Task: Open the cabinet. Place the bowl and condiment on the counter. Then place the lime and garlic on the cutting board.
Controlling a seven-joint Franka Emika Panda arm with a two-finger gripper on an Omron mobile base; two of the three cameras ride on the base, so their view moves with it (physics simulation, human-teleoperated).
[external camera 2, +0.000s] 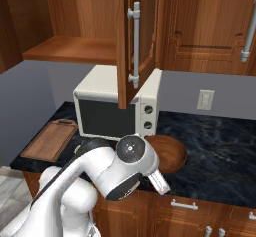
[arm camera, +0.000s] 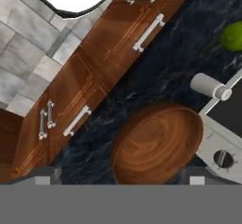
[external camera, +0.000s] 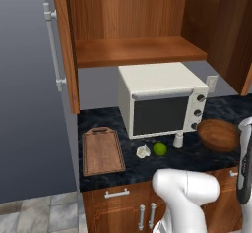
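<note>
We see the cupboard (external camera: 138, 25) open and bare. The bowl (external camera: 218, 134) and shaker (external camera: 178, 139) sit on the bench (external camera: 113, 119) by the oven (external camera: 162, 99). The lime (external camera: 159, 149) and garlic (external camera: 143, 151) wait near the front edge, off the board (external camera: 102, 151). Our claw (arm camera: 118, 178) is wide open, holding nothing.

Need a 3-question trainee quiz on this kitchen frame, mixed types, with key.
1. True or false: the lime lies on the cutting board.
2. What sits nearest the bowl? A) garlic B) condiment C) cutting board
3. Fill in: the cabinet doors are ____.

Key: 1 false, it lies on the counter beside the garlic. 2 B. 3 open.
</note>
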